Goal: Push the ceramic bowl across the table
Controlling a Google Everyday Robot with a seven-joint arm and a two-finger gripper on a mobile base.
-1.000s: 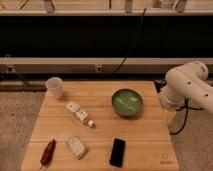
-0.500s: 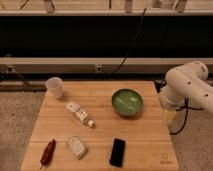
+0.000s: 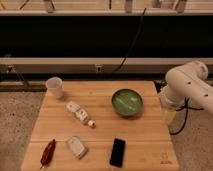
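1. Jaws are released and hold nothing. The gripper [image 3: 170, 119] hangs under the white arm, just off the right edge of the table [image 3: 145, 145] as the camera sees it.
2. Nearest to the camera, along the front edge, lie a red-brown item [image 3: 48, 151], a white packet [image 3: 76, 146] and a black phone [image 3: 118, 151].
3. Behind them a small bottle [image 3: 80, 113] lies on its side, left of the middle.
4. The bowl [image 3: 127, 102] stands upright on the right half of the table, near the gripper but apart from it, with bare wood all around.
5. I judge the bowl stiff, rather heavy, glossy and breakable. It needs no grip: better to press on the outer wall, low on the side that faces the gripper, so that it slides and does not tip. The smooth glaze can slip off sideways, so the push should aim through the centre and go slowly.
6. Farther back, a white cup [image 3: 54, 87] stands at the far left corner, well apart from the bowl.
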